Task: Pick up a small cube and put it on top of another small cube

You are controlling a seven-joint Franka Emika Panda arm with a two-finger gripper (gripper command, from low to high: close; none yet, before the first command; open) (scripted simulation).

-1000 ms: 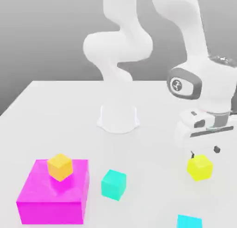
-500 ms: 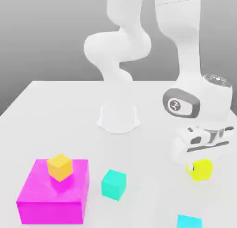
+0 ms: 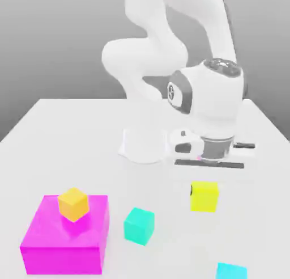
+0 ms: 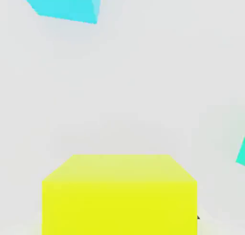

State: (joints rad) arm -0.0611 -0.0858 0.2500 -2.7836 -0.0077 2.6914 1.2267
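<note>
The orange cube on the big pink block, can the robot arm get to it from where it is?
Probably yes. The orange cube sits alone on the pink block, open from above, with nothing between it and the arm.

You can hardly see the gripper's fingers: they blend into the white table in the exterior view. The lemon-yellow cube runs off the hand view's edge. The light-blue cube, nearest you on the exterior view's right, is cut off, as is the arm above.
</note>
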